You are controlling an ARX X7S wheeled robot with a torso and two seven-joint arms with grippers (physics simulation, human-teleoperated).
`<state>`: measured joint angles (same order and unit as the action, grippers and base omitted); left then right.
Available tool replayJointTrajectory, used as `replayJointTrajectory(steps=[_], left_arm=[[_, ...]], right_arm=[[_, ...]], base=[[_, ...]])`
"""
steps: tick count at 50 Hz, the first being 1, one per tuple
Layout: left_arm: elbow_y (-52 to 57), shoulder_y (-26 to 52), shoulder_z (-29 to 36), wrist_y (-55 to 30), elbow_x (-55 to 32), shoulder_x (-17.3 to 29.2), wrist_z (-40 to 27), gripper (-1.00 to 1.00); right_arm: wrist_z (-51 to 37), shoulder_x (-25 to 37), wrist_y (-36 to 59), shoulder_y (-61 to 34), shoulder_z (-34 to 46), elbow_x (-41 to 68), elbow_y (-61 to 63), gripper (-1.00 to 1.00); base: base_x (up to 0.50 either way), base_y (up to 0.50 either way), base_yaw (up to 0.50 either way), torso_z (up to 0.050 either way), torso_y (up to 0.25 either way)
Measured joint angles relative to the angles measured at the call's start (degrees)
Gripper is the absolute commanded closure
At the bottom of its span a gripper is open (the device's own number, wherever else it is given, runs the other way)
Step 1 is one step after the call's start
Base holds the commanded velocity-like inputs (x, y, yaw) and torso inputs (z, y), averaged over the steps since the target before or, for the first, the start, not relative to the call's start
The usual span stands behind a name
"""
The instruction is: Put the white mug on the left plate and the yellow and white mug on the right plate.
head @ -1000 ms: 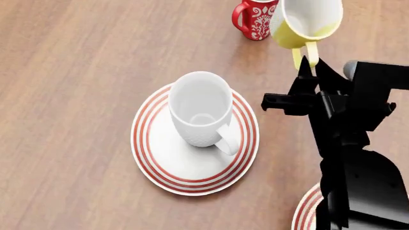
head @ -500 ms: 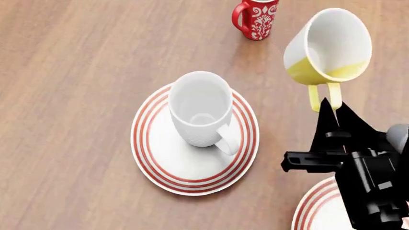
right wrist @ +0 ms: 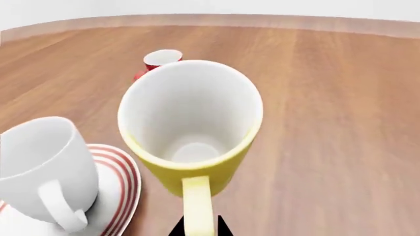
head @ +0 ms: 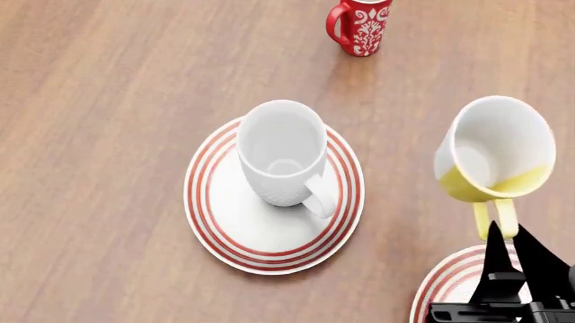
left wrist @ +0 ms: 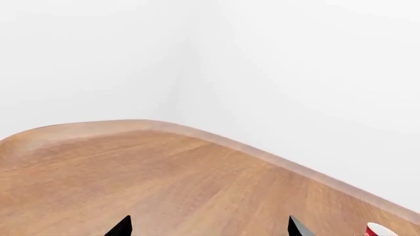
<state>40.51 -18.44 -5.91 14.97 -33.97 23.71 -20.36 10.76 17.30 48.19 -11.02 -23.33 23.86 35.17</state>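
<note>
The white mug stands upright on the left plate, its handle toward the near right. My right gripper is shut on the handle of the yellow and white mug, which hangs tilted above the table with its mouth toward the head camera. It is just beyond the right plate, whose rim shows at the bottom right. In the right wrist view the yellow and white mug fills the middle, with the right gripper pinching its handle. The left gripper is open over bare wood.
A red mug with white ornament stands at the far side of the wooden table; the red mug also shows behind the yellow one. The table's rounded far edge meets a white wall.
My right gripper has carried the yellow and white mug from beside the red mug toward me and to the right, up to the right plate. The white mug has stayed put.
</note>
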Motion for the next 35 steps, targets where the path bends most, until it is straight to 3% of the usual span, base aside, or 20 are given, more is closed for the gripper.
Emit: replayJointTrajectory(steps=[20, 35], left_arm=[[-0.2, 0.0, 0.5, 0.1, 0.3, 0.2, 0.0, -1.00], [-0.1, 0.1, 0.8, 0.0, 0.3, 0.5, -0.2, -1.00]], right_arm=[[-0.9, 3.2, 5.1, 6.9, -0.7, -0.1, 4.9, 1.00], [-0.1, 3.7, 3.7, 11.7, -2.5, -0.4, 4.9, 1.00]], base=[[0.00, 0.00, 0.00, 0.000, 0.000], [0.00, 0.00, 0.00, 0.000, 0.000]])
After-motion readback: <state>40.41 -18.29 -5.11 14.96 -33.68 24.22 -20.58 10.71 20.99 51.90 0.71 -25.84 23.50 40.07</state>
